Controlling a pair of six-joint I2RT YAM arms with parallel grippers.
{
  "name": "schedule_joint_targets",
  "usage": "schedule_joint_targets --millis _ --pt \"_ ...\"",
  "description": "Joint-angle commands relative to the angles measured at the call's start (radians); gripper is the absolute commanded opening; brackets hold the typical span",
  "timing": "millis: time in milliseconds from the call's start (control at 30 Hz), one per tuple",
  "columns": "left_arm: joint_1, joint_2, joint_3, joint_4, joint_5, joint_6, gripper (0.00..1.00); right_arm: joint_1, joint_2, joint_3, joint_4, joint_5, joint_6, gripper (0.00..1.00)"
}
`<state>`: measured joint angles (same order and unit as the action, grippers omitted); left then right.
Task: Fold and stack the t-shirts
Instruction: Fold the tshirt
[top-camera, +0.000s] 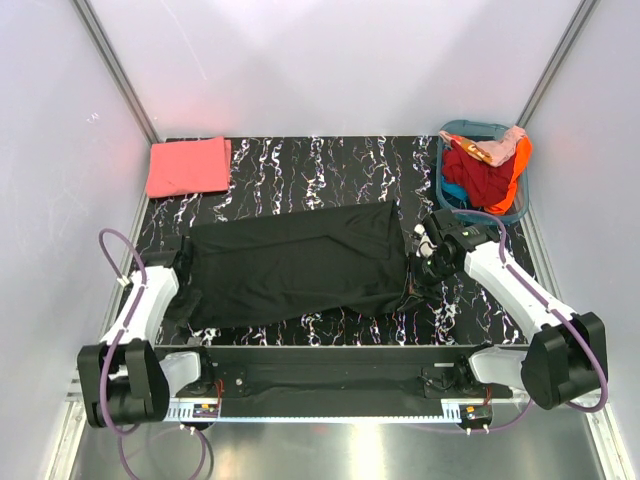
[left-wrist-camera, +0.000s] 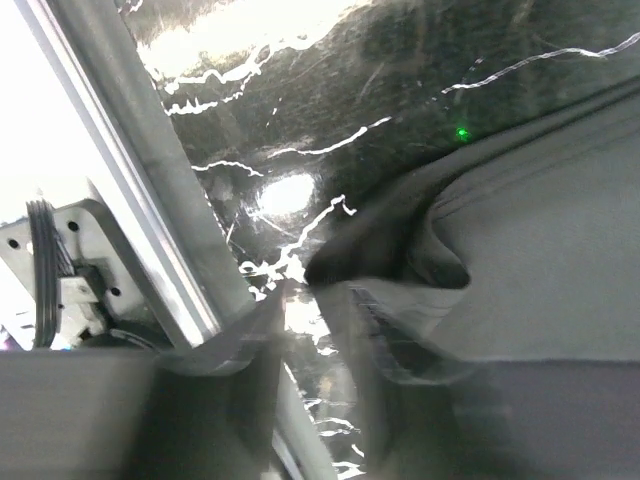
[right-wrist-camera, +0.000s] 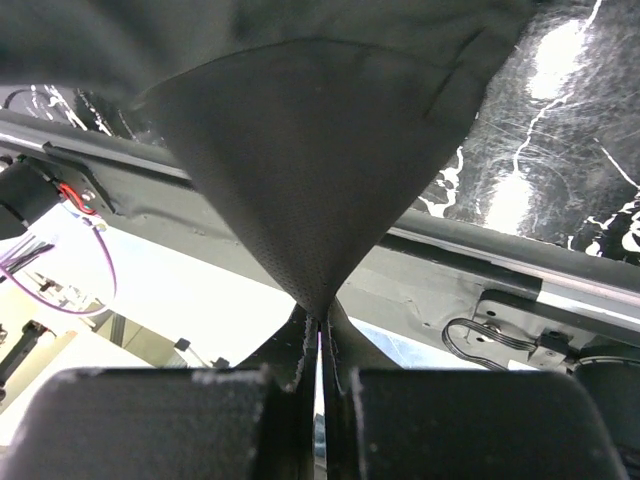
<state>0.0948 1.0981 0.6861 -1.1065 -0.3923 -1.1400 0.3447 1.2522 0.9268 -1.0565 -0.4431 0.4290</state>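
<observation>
A large black t-shirt (top-camera: 300, 265) lies as a long band across the middle of the marbled table (top-camera: 300, 165). A folded coral-pink t-shirt (top-camera: 187, 166) rests at the back left corner. My left gripper (top-camera: 188, 295) is at the black shirt's left end. In the left wrist view its blurred jaws (left-wrist-camera: 305, 300) stand apart with bare table between them, and the black t-shirt (left-wrist-camera: 540, 240) lies just right of them. My right gripper (top-camera: 418, 268) is at the shirt's right end. It is shut (right-wrist-camera: 318, 320) on a pinched corner of the black t-shirt (right-wrist-camera: 320, 150), which hangs taut from the tips.
A teal basket (top-camera: 470, 127) with red, orange and pink clothes stands at the back right corner. White walls close in on three sides. The metal rail (top-camera: 330, 355) with both arm bases runs along the near edge.
</observation>
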Motion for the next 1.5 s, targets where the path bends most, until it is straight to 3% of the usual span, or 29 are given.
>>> schedule_joint_targets --millis 0,67,167,267,300,367,700,1067,1233,1300,1333,1467 --pt "0.006 0.035 -0.002 0.048 -0.002 0.02 0.47 -0.004 -0.002 0.033 0.01 -0.04 -0.01 0.0" --pt "0.006 0.026 -0.01 0.054 0.003 0.032 0.68 -0.004 0.003 0.049 0.013 -0.045 -0.012 0.0" --pt "0.006 -0.068 -0.023 0.047 -0.013 0.045 0.74 -0.004 0.006 0.058 0.016 -0.052 -0.01 0.0" --pt "0.006 -0.196 -0.048 0.1 0.013 0.083 0.56 -0.004 0.003 0.06 0.012 -0.057 -0.015 0.0" --pt "0.006 -0.214 -0.06 0.106 0.036 0.091 0.45 -0.004 0.003 0.061 0.01 -0.059 -0.019 0.0" --pt "0.006 -0.189 -0.069 0.134 0.055 0.1 0.37 -0.003 0.0 0.067 0.007 -0.066 -0.026 0.0" --pt "0.006 -0.023 -0.111 0.231 0.139 0.164 0.45 -0.004 0.009 0.058 0.024 -0.105 -0.041 0.0" --pt "0.005 0.048 -0.137 0.232 0.136 0.126 0.36 -0.004 -0.022 0.043 0.016 -0.111 -0.045 0.0" --pt "0.003 0.078 -0.157 0.266 0.133 0.115 0.4 -0.004 -0.033 0.033 0.016 -0.106 -0.047 0.0" --pt "0.005 0.08 -0.154 0.263 0.116 0.115 0.36 -0.004 -0.039 0.029 0.015 -0.098 -0.045 0.0" --pt "0.003 0.079 -0.152 0.258 0.109 0.117 0.27 -0.004 -0.042 0.026 0.015 -0.098 -0.044 0.0" --pt "0.003 0.062 -0.129 0.208 0.092 0.082 0.16 -0.004 -0.051 0.021 0.01 -0.095 -0.042 0.0"
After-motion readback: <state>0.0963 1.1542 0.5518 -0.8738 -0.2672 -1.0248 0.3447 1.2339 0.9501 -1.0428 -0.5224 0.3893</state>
